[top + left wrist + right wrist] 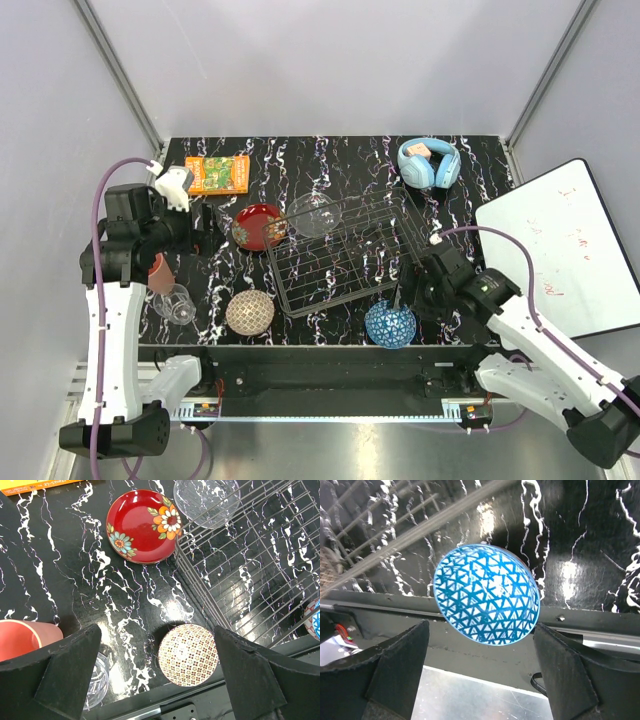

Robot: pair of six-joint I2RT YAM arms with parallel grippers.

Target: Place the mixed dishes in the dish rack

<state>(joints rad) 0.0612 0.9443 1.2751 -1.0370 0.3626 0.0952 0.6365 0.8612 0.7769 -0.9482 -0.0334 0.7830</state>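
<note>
1. The right tool (481,626) is spread wide and holds nothing. In its wrist view the blue patterned bowl (486,594) sits squarely between the two dark fingers (395,665). It is close to them but, as far as I can tell, untouched.
2. From above, this bowl rests at the 6 o'clock edge of the black marbled tabletop (330,165), just off the near right corner of the dish rack (345,250). The rack lies at about 11 o'clock from the bowl. The right arm is plainly the nearer one.
3. The bowl is round, so it has no long axis for the tool to line up with. It appears to lie open side up, glazed smooth with a blue-and-white triangle lattice. I judge that curved, glossy wall likely to slip in a pinch.
4. The rack is a dark wire grid with low raised sides, its long axis running roughly 8 to 2 o'clock. I see no dish inside the grid.
5. The left tool (157,630) is also fully spread and empty, high over the bare tabletop up and left of the beige patterned bowl (189,655), a matte-looking upright dish with small checks inside. The salmon-pink cup (20,637) lies at 9 o'clock, and the clear stemmed glass (97,677) is half hidden by a finger.
6. The glossy red plate (142,526), painted with flowers, sits at 12 o'clock. The clear glass bowl (206,500) overlaps the rack's far corner.
</note>
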